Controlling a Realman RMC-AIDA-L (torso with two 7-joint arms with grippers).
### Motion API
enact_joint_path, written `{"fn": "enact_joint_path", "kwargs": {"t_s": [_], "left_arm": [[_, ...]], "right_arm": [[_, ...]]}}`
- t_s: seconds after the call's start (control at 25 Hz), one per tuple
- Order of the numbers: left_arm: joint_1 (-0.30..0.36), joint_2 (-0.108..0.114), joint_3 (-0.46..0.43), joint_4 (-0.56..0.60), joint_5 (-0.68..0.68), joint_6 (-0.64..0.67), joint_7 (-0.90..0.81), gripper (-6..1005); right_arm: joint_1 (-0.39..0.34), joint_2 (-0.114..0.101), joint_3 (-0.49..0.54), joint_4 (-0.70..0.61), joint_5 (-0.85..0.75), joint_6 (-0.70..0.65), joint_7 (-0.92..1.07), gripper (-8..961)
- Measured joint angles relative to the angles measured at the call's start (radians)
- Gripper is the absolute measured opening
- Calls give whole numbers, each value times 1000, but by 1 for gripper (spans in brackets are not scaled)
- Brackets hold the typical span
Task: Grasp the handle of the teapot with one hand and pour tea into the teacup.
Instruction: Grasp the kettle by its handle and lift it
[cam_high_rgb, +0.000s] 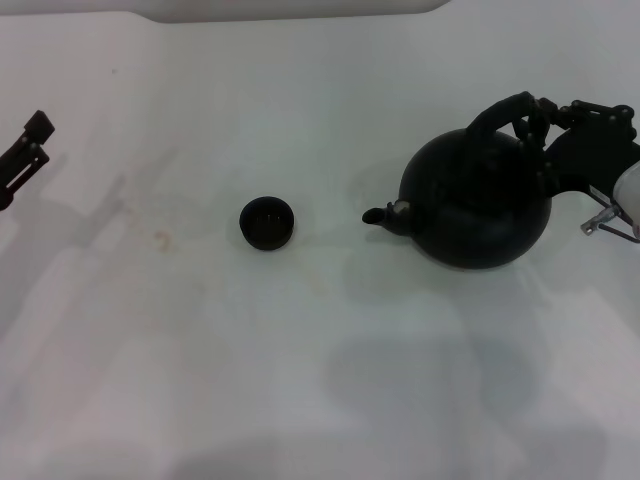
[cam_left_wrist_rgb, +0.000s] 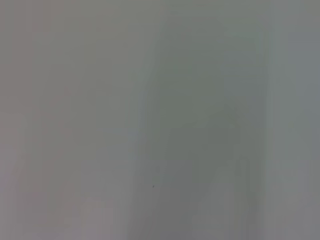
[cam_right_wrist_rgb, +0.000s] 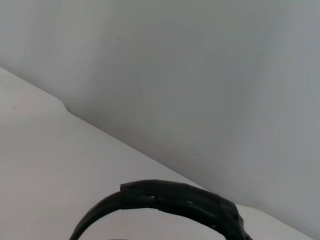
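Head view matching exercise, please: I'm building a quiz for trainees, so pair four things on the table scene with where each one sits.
Things:
1. teapot
2. teacup
3. right gripper
4. left gripper

Places:
A. at the far left edge, away from everything
B. middle of the white table, standing alone
C. at the handle above the pot's body
D. right side, spout pointing toward the cup

Pairs: 1-D, 2-B, 3-C, 4-A
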Motion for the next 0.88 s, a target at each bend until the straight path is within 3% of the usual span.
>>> {"fn": "enact_joint_path", "kwargs": {"t_s": [0.52, 0.88], "left_arm": [[3, -1, 0, 0, 0, 1, 1, 847], [1, -2, 0, 0, 0, 1, 2, 846]], "right_arm": [[12, -1, 1, -8, -1, 2, -1, 151], [12, -1, 4, -8, -1, -5, -30, 130]]}}
